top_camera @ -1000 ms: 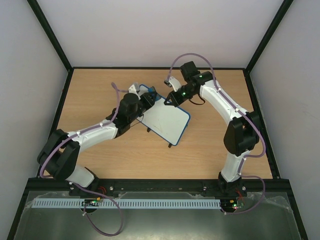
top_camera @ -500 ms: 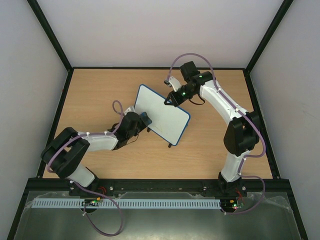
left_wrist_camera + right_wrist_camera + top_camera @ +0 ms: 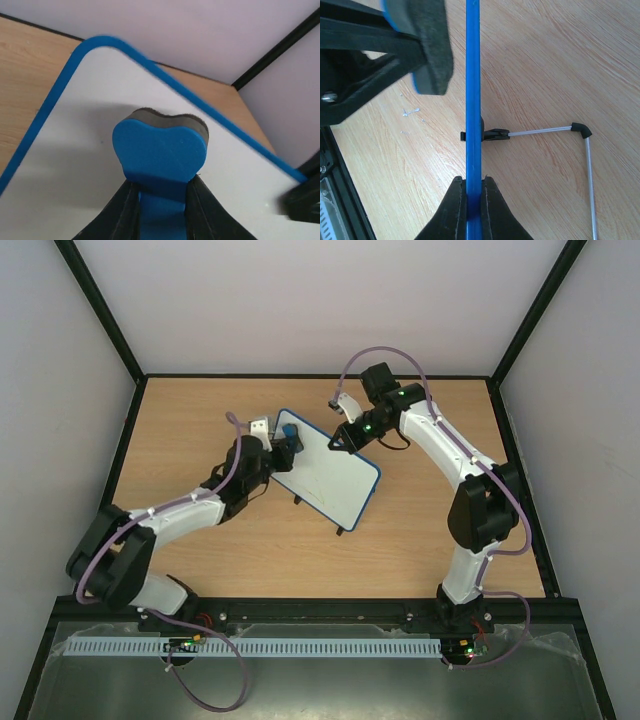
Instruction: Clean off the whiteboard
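The whiteboard, white with a thin blue rim, stands tilted on the table on small black feet. My left gripper is shut on the blue-and-black eraser and presses its dark felt against the board's white face near the upper left corner. My right gripper is shut on the board's top rim; in the right wrist view the blue edge runs between the jaws. The eraser shows there too, on the left of the rim. No drawn marks show on the board.
A wire stand leg with a black tip juts from the board's back onto the wooden table. Small white specks lie on the wood. Black frame rails and pale walls bound the table.
My left gripper with the eraser swept down to the board's lower left edge, then back up to the upper left part of the board. The right arm and board held still.
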Robot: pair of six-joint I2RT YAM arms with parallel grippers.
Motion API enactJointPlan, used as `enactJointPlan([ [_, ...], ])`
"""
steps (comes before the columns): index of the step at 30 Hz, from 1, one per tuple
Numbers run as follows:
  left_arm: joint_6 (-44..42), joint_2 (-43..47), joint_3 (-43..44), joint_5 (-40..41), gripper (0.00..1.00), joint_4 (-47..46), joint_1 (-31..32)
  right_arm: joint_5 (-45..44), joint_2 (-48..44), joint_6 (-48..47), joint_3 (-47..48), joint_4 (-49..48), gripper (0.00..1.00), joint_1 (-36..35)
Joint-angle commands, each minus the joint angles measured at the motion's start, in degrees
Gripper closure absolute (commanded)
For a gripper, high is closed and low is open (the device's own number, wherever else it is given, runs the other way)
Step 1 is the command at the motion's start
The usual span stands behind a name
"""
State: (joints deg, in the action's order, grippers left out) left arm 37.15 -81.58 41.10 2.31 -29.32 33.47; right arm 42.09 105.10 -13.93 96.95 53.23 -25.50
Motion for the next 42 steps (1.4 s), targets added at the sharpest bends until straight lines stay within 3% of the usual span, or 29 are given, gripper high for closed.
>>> enactJointPlan([
  [1, -10.2, -5.7, 0.2, -8.8, 0.97, 0.7, -1.9, -0.5, 2.2, -0.9, -3.4, 7.6, 0.98, -2.1],
  [12, 3.6, -9.9, -13.4, -1.7, 0.97, -8.8, -3.6, 0.0, 1.5, -1.3, -3.5, 7.8, 0.98, -2.1],
  [26, 4.4, -3.3, -7.5, -2.0, 0.97, -9.4, -6.8, 0.2, 1.3, -1.4, -3.8, 7.7, 0.98, -2.1],
  [29, 11.1, -5.9, -10.6, -1.1, 0.97, -13.6, -6.8, 0.2, 1.4, -1.4, -4.0, 7.6, 0.98, -2.1],
  [34, 27.2, -14.8, -16.6, -1.9, 0.97, -28.1, -4.2, 0.2, 1.5, -1.4, -4.4, 7.5, 0.98, -2.1],
  [39, 35.9, -25.2, -16.4, -4.1, 0.97, -38.2, -1.6, 0.1, 1.4, -1.4, -4.4, 7.6, 0.98, -2.1],
  [42, 37.9, -26.2, -16.0, -4.7, 0.97, -41.2, -1.5, -0.2, 1.0, -1.4, -4.8, 7.5, 0.98, -2.1],
])
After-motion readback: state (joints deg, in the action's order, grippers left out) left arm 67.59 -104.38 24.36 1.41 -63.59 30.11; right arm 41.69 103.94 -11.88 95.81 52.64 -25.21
